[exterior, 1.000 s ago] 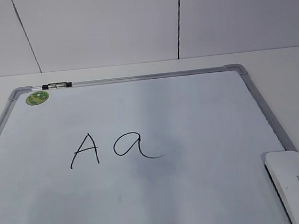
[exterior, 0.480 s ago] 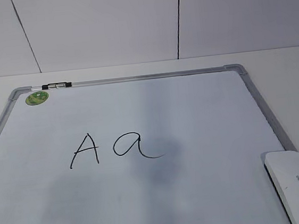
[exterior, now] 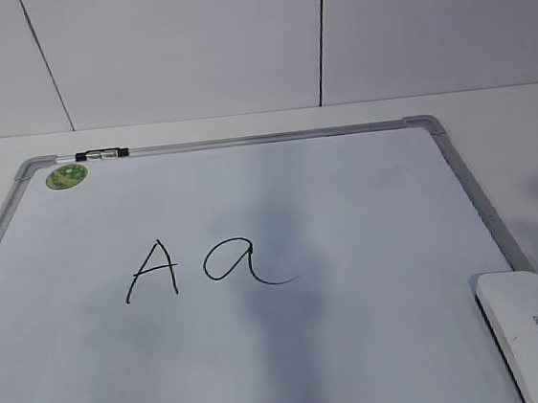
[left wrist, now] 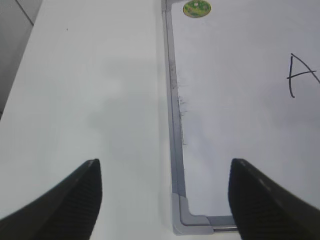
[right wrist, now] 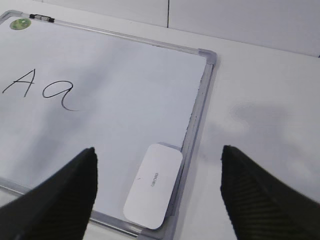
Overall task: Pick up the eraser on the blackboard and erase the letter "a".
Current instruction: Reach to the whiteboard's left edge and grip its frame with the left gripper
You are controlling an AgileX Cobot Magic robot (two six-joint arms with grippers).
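Both my pincers hang above the table, spread wide and holding nothing. Right pincer (right wrist: 157, 192): two dark ribbed fingers (right wrist: 60, 197) frame the eraser (right wrist: 153, 185), which lies between them and a little ahead, well below. Eraser is a white glossy block with rounded corners, long and flat, small grey lettering on its top face; a thin dark edge shows along its underside. It rests on the near right corner of the blackboard (right wrist: 199, 110), its long side just beside the silver frame, slightly tilted to it. The letter "a" (right wrist: 60, 95) sits ahead and to the left of this pincer: thin black marker, round loop, tail trailing right, apart from the angular capital "A" (right wrist: 20, 82) further left. Board surface white, grey corner caps, round green sticker (right wrist: 20, 23) at the far left corner. Left pincer (left wrist: 165, 192): spread over the board's left frame edge near its corner cap (left wrist: 187, 217), table (left wrist: 90, 90) to its left.
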